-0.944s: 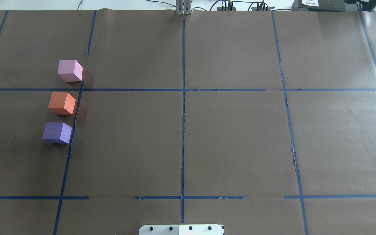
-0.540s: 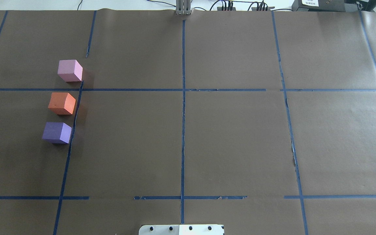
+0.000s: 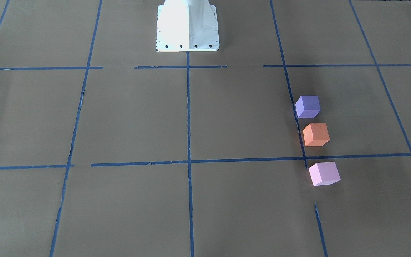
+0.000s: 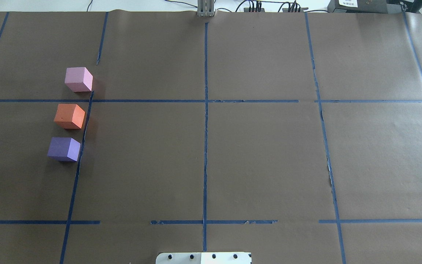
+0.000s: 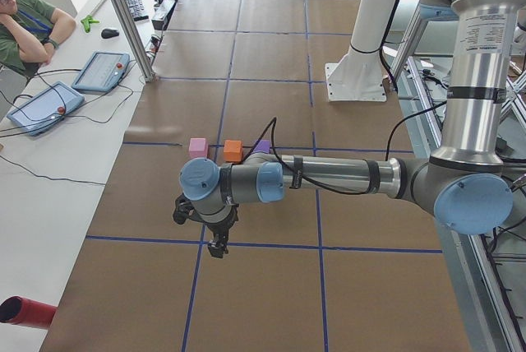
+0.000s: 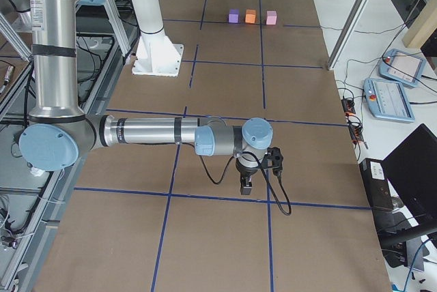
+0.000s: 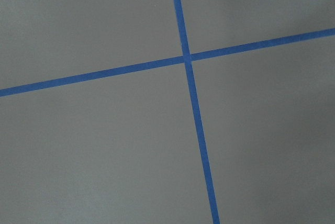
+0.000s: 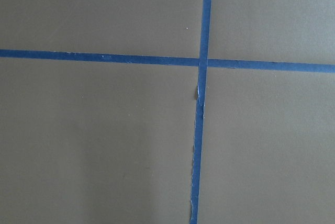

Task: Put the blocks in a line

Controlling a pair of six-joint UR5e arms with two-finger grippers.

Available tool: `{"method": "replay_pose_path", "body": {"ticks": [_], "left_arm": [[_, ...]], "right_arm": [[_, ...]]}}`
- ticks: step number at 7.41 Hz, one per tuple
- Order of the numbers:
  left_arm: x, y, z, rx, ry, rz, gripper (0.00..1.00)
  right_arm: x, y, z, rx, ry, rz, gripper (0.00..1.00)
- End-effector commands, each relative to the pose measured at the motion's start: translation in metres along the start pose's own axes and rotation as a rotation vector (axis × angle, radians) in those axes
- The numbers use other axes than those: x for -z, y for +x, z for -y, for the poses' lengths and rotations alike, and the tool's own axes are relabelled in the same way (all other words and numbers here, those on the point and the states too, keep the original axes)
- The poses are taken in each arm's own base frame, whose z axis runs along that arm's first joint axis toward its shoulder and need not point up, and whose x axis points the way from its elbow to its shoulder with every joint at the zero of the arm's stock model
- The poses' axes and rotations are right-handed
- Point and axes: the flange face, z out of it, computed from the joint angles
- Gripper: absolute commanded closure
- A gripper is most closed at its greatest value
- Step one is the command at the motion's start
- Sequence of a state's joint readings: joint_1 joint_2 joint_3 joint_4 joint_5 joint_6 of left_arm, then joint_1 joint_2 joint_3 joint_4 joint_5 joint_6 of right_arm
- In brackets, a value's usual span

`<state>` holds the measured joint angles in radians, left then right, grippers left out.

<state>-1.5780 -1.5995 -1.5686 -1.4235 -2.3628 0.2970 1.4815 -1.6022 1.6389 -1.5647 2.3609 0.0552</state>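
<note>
Though apart, blocks (image 4: 69, 116) in line.

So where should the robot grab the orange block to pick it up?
Probably from straight above, squeezing the orange block on the two flat faces that point away from the row. The pink block and the purple block sit near its other two faces, so there is less room there. It sits flat and nothing covers its top.

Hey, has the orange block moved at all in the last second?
No. In the overhead view the orange block sits at the same spot, just left of the blue tape line.
</note>
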Motion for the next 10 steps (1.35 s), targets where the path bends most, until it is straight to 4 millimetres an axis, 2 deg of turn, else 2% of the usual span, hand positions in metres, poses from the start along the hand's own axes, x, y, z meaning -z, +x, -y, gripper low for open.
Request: {"method": "replay_pose_path", "body": {"ticks": [1,10], "left_arm": [[-0.0040,-0.0018,-0.0045,0.011,-0.006,-0.004,0.00],[-0.0015,-0.0017,-0.0030,0.007,0.005,-0.003,0.00]], "right_arm": [[0.0002,0.0001,-0.0003,0.000,0.000,0.000,0.00],[0.0001,-0.0011,0.0004,0.002,0.000,0.002,0.00]]}}
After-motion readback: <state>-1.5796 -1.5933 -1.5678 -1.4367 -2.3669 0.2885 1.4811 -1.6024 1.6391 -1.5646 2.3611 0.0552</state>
